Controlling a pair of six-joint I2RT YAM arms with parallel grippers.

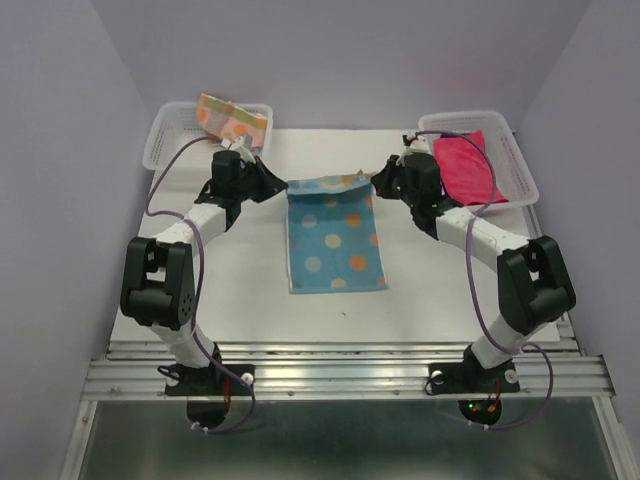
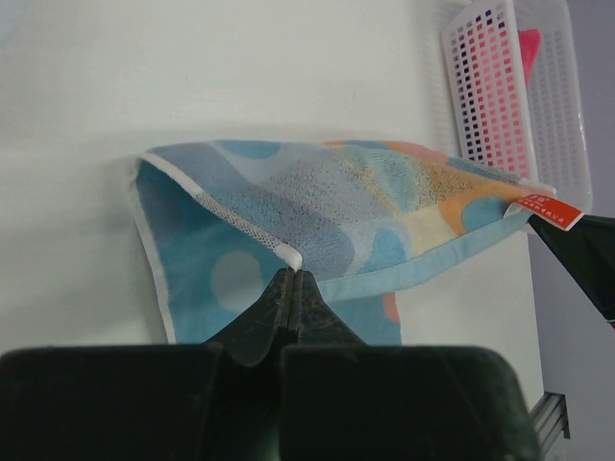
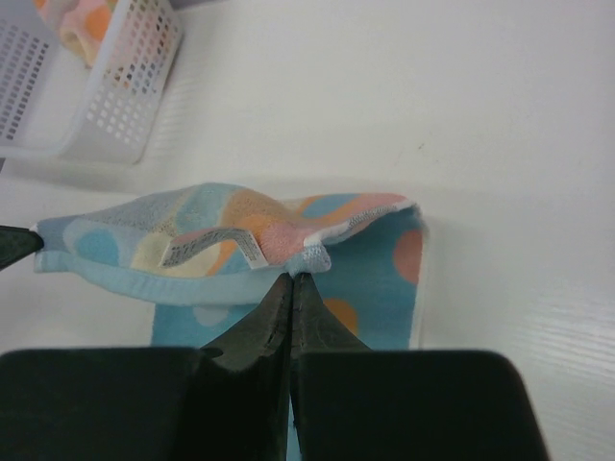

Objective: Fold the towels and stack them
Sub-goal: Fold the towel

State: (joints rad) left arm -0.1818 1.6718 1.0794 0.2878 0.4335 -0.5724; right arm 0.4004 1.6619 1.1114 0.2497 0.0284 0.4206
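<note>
The light-blue patterned towel (image 1: 335, 240) with orange and pale dots lies in the middle of the table, its far edge lifted. My left gripper (image 1: 282, 186) is shut on the towel's far left corner (image 2: 293, 257). My right gripper (image 1: 376, 180) is shut on its far right corner (image 3: 315, 257). The edge hangs between them a little above the table, folding over the rest of the towel. The bright pink towel (image 1: 466, 165) lies in the right basket. The orange-yellow-pink patterned towel (image 1: 232, 120) lies in the left basket. The dark purple towel is out of view.
A white mesh basket (image 1: 165, 140) stands at the far left and another (image 1: 520, 165) at the far right. Both show in the wrist views too, the right one (image 2: 553, 96) and the left one (image 3: 115, 106). Grey walls close in the table.
</note>
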